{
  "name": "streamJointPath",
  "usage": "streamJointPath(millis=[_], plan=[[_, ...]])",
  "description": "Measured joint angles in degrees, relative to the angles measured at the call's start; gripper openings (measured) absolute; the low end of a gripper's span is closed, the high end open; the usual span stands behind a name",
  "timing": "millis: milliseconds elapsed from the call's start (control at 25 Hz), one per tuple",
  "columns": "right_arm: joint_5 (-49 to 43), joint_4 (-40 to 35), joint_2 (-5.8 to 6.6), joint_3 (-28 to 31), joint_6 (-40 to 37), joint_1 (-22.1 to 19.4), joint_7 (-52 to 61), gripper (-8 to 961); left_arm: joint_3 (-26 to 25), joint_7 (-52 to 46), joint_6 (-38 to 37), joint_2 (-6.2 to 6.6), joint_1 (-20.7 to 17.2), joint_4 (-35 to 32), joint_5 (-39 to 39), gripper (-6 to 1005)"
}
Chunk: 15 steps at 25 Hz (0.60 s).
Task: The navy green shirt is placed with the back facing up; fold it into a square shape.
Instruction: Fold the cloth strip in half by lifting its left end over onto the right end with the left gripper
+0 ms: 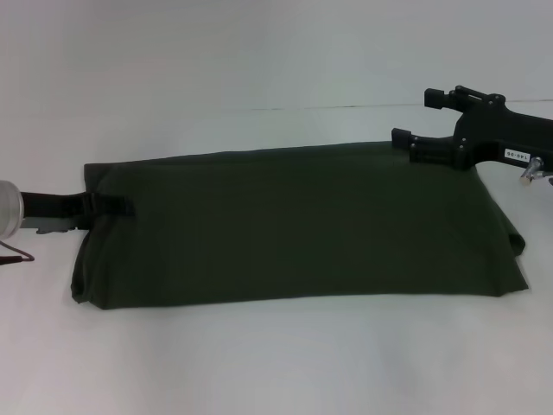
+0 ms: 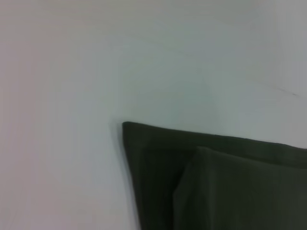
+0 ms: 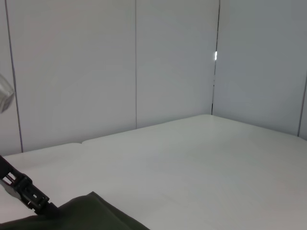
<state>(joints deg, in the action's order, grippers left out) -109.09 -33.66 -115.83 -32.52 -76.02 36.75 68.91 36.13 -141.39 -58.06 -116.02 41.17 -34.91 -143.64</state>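
The navy green shirt (image 1: 302,225) lies flat on the white table (image 1: 276,363) as a long, wide rectangle, its layers doubled over. One folded corner of the shirt (image 2: 216,187) fills the lower right of the left wrist view. My left gripper (image 1: 121,207) lies low at the shirt's left edge, its top finger over the fabric, shut on that edge. The right wrist view shows this left gripper (image 3: 33,199) touching the shirt's corner (image 3: 96,215). My right gripper (image 1: 413,115) hovers open above the shirt's far right corner, holding nothing.
Bare white tabletop surrounds the shirt on all sides. Pale wall panels (image 3: 168,72) rise behind the table's far edge. A seam (image 1: 346,107) runs across the table beyond the shirt.
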Motion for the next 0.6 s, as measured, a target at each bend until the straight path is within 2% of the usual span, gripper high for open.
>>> streamJointPath(millis=[600], plan=[[0.1,0.0,0.00,0.0,0.6,0.2,0.0,920,-0.3,0.0,1.6,0.25,-0.3,-1.0,-0.4,859]])
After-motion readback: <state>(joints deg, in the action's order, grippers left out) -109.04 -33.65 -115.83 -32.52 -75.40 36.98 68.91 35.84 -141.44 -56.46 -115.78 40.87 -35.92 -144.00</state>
